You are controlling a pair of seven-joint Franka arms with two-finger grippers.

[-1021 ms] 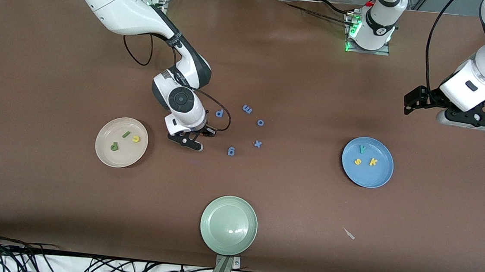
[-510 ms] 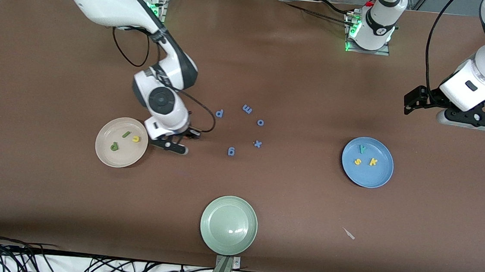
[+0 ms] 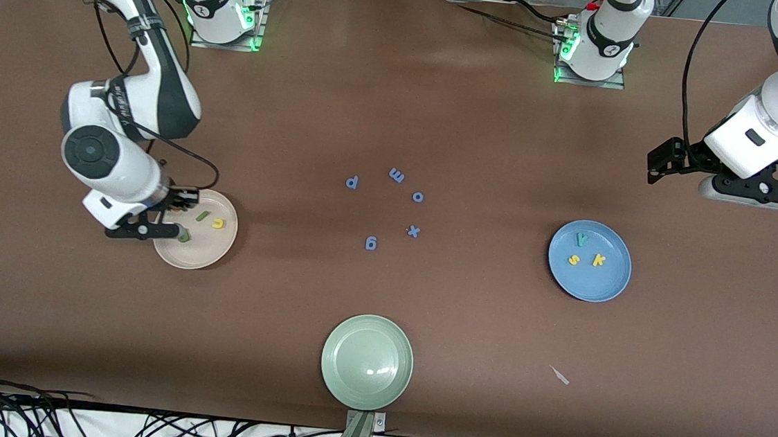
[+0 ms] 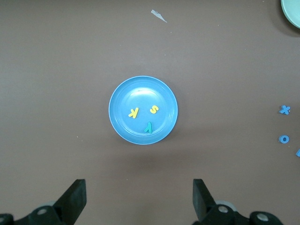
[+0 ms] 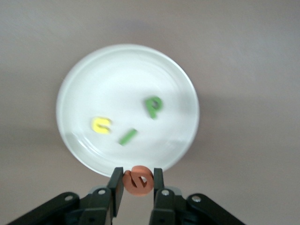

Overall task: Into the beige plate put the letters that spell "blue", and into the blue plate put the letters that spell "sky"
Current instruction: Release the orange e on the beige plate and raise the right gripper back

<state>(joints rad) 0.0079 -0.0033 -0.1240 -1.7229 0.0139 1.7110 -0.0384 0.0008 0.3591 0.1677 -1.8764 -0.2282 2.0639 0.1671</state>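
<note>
My right gripper (image 3: 147, 231) is shut on the orange e (image 5: 138, 180) and hangs over the rim of the beige plate (image 3: 200, 254) at its edge toward the right arm's end. In that plate (image 5: 117, 75) lie the dark green p (image 5: 153, 106), the light green l (image 5: 127, 136) and the yellow u (image 5: 101, 125). The blue plate (image 3: 592, 287) holds the teal y (image 3: 581, 238), yellow s (image 3: 574, 259) and yellow k (image 3: 598, 260). My left gripper (image 3: 758, 191) waits open and empty, high above the table at the left arm's end, with the blue plate (image 4: 140, 91) below it.
Blue letters p (image 3: 352, 182), m (image 3: 396, 175), o (image 3: 418, 196), x (image 3: 413, 231) and g (image 3: 371, 243) lie mid-table. A pale green plate (image 3: 365, 376) sits at the edge nearest the front camera. A small pale scrap (image 3: 560, 375) lies nearer the camera than the blue plate.
My right arm has swung from beside the blue letters toward its own end of the table, carrying the orange e to the beige plate's rim. The left arm has not moved.
</note>
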